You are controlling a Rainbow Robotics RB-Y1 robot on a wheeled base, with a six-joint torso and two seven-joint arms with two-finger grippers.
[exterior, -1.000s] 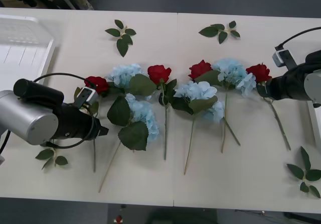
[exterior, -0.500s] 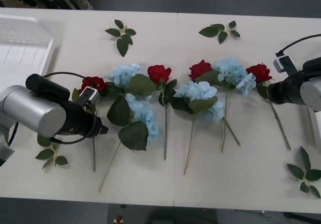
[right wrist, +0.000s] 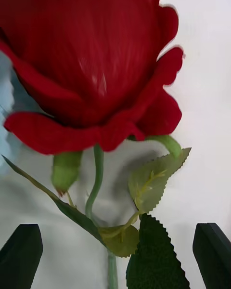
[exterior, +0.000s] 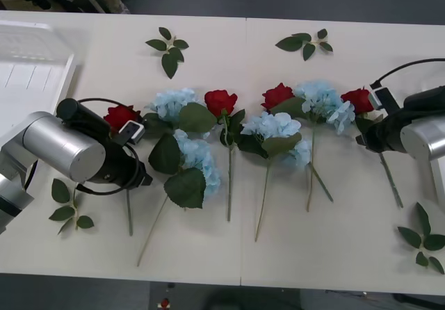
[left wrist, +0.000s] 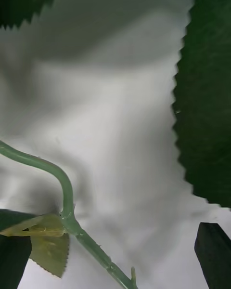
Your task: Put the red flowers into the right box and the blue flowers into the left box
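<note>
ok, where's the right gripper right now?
Front view: the right gripper is at the table's right side, open around the stem of the rightmost red rose, just below the bloom, beside a blue hydrangea.

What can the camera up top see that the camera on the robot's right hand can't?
The front view alone takes in the whole table: three more red roses, the pale blue flowers, loose leaf sprigs, the white box at far left, and the left gripper down by the leftmost rose's stem.

The right wrist view alone shows, up close, the little leaves under one bloom and the two black fingertips spread apart either side of its stem.

Both show that rightmost red rose, with the right gripper at it.
</note>
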